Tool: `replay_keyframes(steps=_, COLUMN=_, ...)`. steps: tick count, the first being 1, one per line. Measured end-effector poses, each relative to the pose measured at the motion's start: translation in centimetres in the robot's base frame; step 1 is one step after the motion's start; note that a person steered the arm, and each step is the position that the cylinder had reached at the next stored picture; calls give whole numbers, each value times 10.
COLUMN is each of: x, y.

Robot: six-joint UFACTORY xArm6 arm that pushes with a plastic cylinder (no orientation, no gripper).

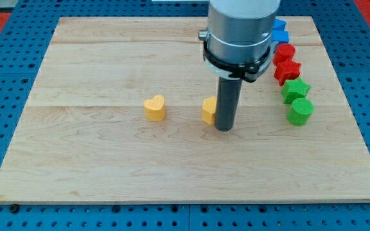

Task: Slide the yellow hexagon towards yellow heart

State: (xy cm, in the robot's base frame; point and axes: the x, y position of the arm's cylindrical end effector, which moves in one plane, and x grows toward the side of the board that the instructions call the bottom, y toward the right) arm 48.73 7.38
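**Tip against the yellow hexagon, heart to the view's left**

Nearest the camera lies the bare front edge of the wooden board (185,192), which rests on a blue pegboard (5,77). My tip (224,129) stands on the board near its middle, touching the right side of the yellow hexagon (208,110), which the rod partly hides. There is no hand here: the arm ends in a plain rod that grasps nothing, only pressing beside the block. The yellow heart (154,108) sits well apart to the view's left of the hexagon, on about the same line. At the view's right edge, blocks run in a column: blue ones (280,30) at the top, their shapes unclear, then two red blocks (285,61), a green star (295,89) and a green cylinder (300,111) at the bottom.
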Motion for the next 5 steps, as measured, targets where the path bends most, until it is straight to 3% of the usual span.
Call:
replay_keyframes(steps=1, x=-17, y=32)
replay_keyframes(steps=4, x=-30, y=-63)
replay_keyframes(steps=5, x=-30, y=-66)
